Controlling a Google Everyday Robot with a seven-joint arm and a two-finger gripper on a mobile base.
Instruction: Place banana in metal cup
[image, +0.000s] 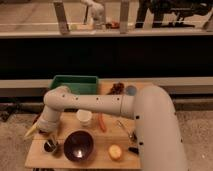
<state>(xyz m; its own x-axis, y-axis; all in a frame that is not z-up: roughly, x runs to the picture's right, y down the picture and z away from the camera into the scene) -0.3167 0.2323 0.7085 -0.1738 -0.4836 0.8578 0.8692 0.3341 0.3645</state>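
Observation:
The pale yellow banana (31, 131) is at the left edge of the small wooden table (102, 159), held at the tip of my gripper (39, 128), which is shut on it. The banana points down and left, just above and to the left of the metal cup. The metal cup (50, 146) is a small dark shiny cylinder standing on the table's front left corner, just below the gripper. My white arm (100, 104) reaches in from the right across the table.
A wide dark purple bowl (78, 146) stands right of the metal cup. A white cup (84, 117), an orange-red stick (101, 122) and a round yellow-orange fruit (115, 152) lie on the table. A green tray (75, 83) is at the back.

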